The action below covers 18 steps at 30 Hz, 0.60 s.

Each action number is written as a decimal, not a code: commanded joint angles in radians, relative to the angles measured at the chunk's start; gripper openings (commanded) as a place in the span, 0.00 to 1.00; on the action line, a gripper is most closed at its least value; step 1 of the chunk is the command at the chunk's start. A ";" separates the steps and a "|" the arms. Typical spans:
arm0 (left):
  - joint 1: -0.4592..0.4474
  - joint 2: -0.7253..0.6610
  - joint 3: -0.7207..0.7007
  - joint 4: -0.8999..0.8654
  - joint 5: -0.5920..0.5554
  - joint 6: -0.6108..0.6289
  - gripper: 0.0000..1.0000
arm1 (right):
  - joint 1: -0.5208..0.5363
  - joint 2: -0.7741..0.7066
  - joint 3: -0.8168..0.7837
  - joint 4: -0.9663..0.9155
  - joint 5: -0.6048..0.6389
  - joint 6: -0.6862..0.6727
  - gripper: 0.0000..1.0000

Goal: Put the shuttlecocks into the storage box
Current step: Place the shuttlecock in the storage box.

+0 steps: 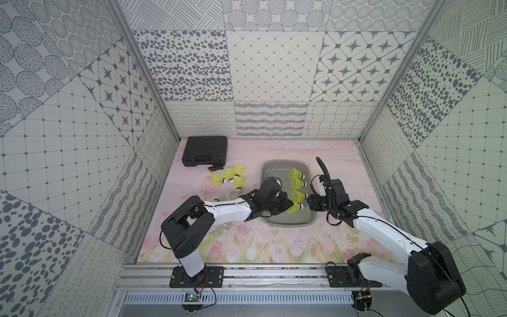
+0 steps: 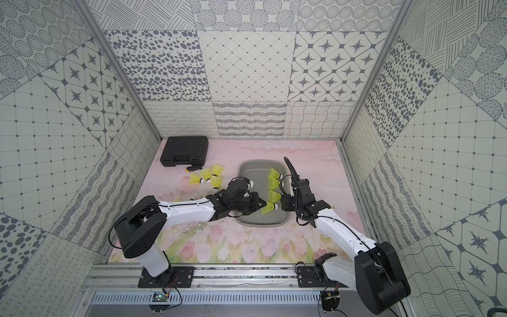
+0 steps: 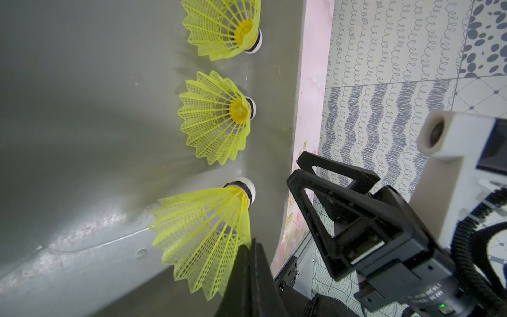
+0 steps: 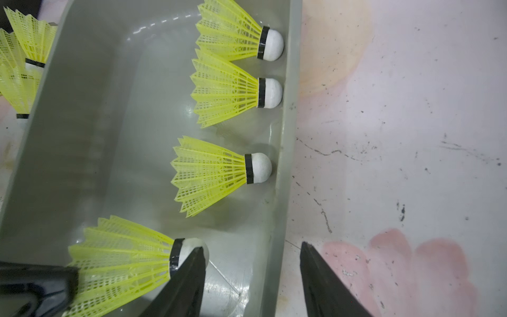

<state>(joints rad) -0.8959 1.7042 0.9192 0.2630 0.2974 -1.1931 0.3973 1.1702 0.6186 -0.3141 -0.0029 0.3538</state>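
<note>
Left wrist view: left gripper (image 3: 251,245) is clenched on the skirt rim of the nearest neon yellow-green plastic shuttlecock with a white cork tip (image 3: 203,236). The top views hide this pinch under the wrist.

Right wrist view: right gripper (image 4: 251,245) is released, jaws apart astride the right wall of the shallow grey plastic storage box (image 4: 285,137). One finger (image 4: 192,271) is against that shuttlecock's cork, the other over the pink floral bench (image 4: 411,137).

Four shuttlecocks line the box's right wall, corks pointing right.

Top views show:
- four more shuttlecocks (image 1: 228,173) clustered on the bench left of the box
- an orange-and-black-handled screwdriver (image 1: 215,168)
- a black hard case (image 1: 205,151), far left

Both arms reach in low, grippers facing each other over the box's near right part.
</note>
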 commanded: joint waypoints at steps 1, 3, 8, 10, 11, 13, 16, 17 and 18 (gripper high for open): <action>-0.019 0.015 -0.008 0.085 -0.018 -0.077 0.00 | -0.003 0.011 -0.014 0.049 -0.015 0.013 0.59; -0.023 0.020 -0.013 0.097 -0.019 -0.090 0.00 | -0.003 0.012 -0.016 0.052 -0.016 0.013 0.58; -0.026 0.055 -0.019 0.140 0.004 -0.116 0.00 | -0.004 0.016 -0.019 0.055 -0.019 0.014 0.58; -0.025 0.078 -0.015 0.166 0.022 -0.127 0.00 | -0.004 0.016 -0.019 0.056 -0.019 0.013 0.58; -0.025 0.090 -0.012 0.182 0.031 -0.132 0.00 | -0.005 0.018 -0.019 0.056 -0.022 0.013 0.58; -0.025 0.111 -0.003 0.197 0.044 -0.135 0.00 | -0.005 0.017 -0.020 0.056 -0.023 0.013 0.57; -0.026 0.137 0.015 0.209 0.057 -0.137 0.00 | -0.005 0.019 -0.020 0.055 -0.025 0.012 0.57; -0.027 0.144 0.019 0.211 0.058 -0.135 0.00 | -0.005 0.020 -0.020 0.055 -0.025 0.011 0.56; -0.027 0.148 0.023 0.211 0.059 -0.134 0.00 | -0.005 0.020 -0.021 0.055 -0.025 0.011 0.56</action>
<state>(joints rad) -0.9161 1.8275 0.9188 0.3851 0.3222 -1.3067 0.3969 1.1839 0.6117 -0.2947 -0.0185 0.3569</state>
